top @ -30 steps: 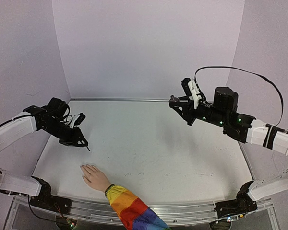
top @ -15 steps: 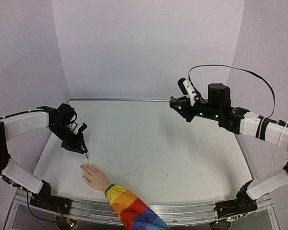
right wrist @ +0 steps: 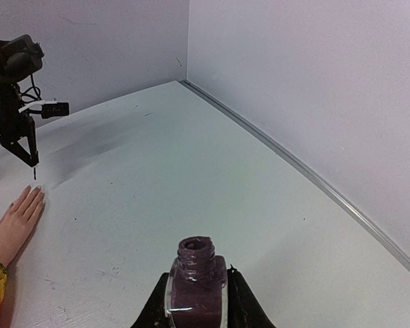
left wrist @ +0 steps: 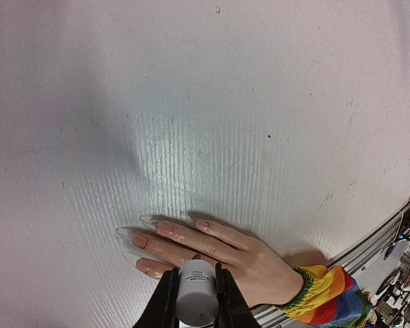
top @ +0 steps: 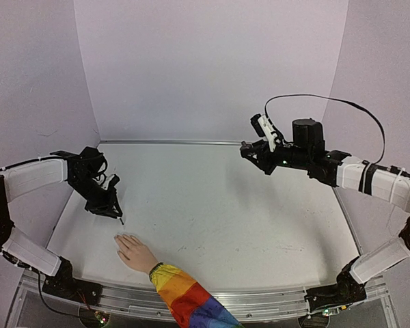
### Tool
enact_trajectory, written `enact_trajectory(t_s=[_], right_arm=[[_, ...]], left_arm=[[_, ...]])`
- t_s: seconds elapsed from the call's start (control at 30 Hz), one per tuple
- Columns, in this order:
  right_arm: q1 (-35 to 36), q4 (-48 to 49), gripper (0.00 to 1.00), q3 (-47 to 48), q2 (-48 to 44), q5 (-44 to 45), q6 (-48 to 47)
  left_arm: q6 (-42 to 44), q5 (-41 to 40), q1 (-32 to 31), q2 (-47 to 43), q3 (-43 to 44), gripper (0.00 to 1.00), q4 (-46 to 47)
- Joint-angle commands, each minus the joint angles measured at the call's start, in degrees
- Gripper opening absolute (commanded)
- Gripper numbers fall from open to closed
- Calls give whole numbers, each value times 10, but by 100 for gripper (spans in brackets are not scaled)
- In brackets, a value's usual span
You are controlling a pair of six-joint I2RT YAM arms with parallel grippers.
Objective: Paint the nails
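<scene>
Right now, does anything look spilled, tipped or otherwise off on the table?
Nothing stands out. The open polish bottle sits upright in the right gripper, held clear of the table, with no spilled polish visible. The left gripper clamps the white brush cap near the fingertips of the hand, which lies flat, palm down.

Left arm [top: 34,176]: bent, wrist pitched down.
Left gripper [top: 111,206]: pointing down, clamped on cap [left wrist: 197,304].
Right arm [top: 369,179]: raised, reaching left.
Right gripper [top: 249,149]: clamped on bottle [right wrist: 195,287].

Top camera overlooks the table [top: 225,205]; both wrist cameras see the hand [left wrist: 219,249].
</scene>
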Motion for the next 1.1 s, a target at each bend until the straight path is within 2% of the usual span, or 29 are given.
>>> enact_trajectory(t_s=[0.0,0.63,1.07], right_arm=[[-5,23,0,29,1,-27,0],[-5,22,0,22,-5,-27,6],[-5,22,0,21,-2,-27,7]], left_arm=[[-14,-16,2,-1,-1,0,14],[-30,-11,1,58,-7,0,5],[-27,-17,1,67,-12,0,17]])
